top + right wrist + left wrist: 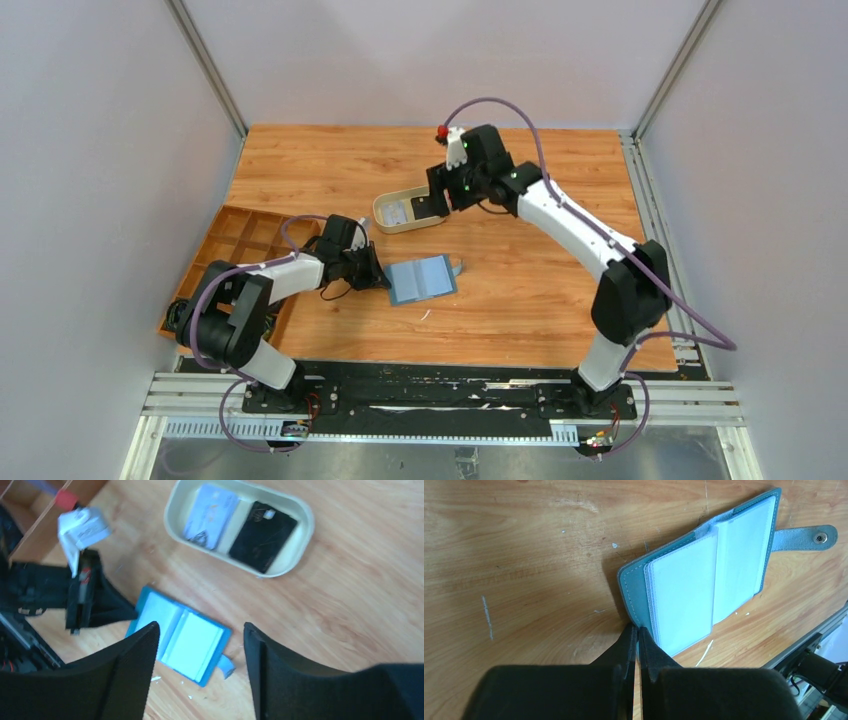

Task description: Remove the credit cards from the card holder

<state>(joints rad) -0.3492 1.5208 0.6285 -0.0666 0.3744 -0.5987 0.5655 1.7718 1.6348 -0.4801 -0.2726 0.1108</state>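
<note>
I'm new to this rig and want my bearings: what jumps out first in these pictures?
The teal card holder lies open mid-table, pale pockets up, with the left fingers shut at its corner. Behind it a beige oval tray holds a pale card and a black card side by side. The right fingers hang open by it.

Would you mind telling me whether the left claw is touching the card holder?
Touching. The left wrist view shows the left claw meeting the card holder at its near corner, no gap.
</note>
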